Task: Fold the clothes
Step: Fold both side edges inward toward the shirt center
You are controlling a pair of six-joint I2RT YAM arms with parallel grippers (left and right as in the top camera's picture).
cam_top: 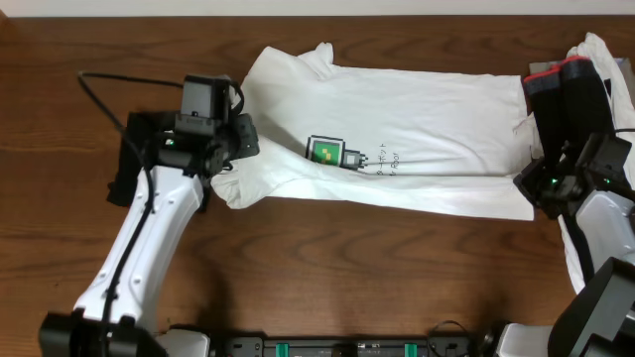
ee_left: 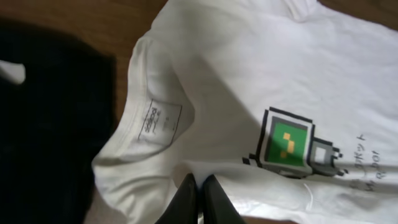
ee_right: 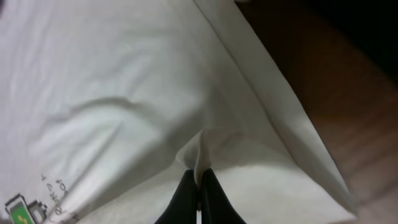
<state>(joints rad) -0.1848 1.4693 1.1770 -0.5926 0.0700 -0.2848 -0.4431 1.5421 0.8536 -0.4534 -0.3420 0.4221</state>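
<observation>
The clothes in play are a large white T-shirt (cam_top: 417, 129), spread across the table with its near side lifted and with its collar to the left. Its green pixel-robot print (cam_top: 325, 151) and small black text face up. My left gripper (cam_top: 236, 151) is at the collar end, shut on a pinch of the shirt's white fabric (ee_left: 198, 184) just below the neck label (ee_left: 158, 116). My right gripper (cam_top: 532, 184) is at the shirt's hem end, shut on a raised fold of the same shirt (ee_right: 200, 175). The print (ee_left: 287, 142) shows beside the left fingers.
Behind my right arm a pile holds a black and red item (cam_top: 564, 87) and more white cloth (cam_top: 597, 230). A dark mass (ee_left: 50, 124) fills the left of the left wrist view. Bare wooden table (cam_top: 347, 268) lies in front of the shirt.
</observation>
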